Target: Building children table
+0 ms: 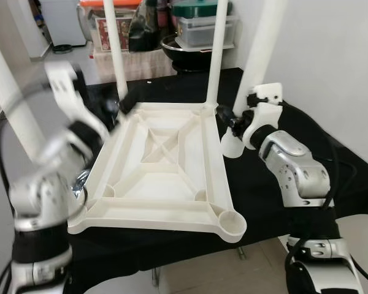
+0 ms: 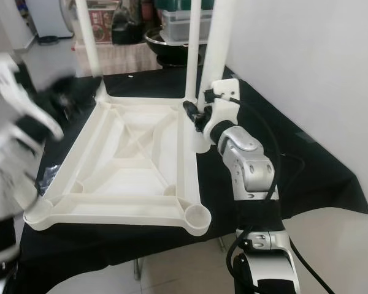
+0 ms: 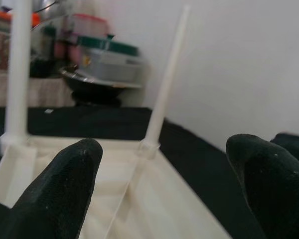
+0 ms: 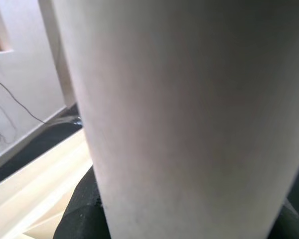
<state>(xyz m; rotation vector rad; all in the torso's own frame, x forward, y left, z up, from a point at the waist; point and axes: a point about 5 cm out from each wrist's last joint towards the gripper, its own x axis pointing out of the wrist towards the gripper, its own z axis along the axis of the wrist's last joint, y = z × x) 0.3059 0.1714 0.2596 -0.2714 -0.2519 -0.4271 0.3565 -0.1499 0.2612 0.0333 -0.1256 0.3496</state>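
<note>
The white plastic tabletop (image 1: pixel 165 177) lies upside down on a black cloth (image 1: pixel 276 202), ribs and corner sockets facing up. Two white legs stand in its far corners: one at about 11 o'clock (image 1: pixel 115 49) and one at about 1 o'clock (image 1: pixel 216 55). The near socket at 7 o'clock (image 1: pixel 80 215) also holds a leg; the one at 5 o'clock (image 1: pixel 235 224) is not yet filled.

The right gripper (image 1: pixel 228 121) sits at 3 o'clock of the tabletop, its fingers closed around another white leg (image 1: pixel 260 46) just beside the rim; that leg's flared foot (image 1: pixel 231 146) hangs close above the cloth. In the right wrist view the leg's shaft (image 4: pixel 189 114) fills the gap between the fingers. The left gripper (image 1: pixel 124 105) is near the far-left leg's base, blurred by motion; its fingers (image 3: pixel 60 189) stand wide apart with nothing between them.

Judging by this, the step is seating the held leg in the near-right socket. It would go best if the leg is kept upright, carried toward 5 o'clock, centred over the socket before pressing down, while the free gripper steadies the tabletop's rim so it cannot slide on the cloth.
</note>
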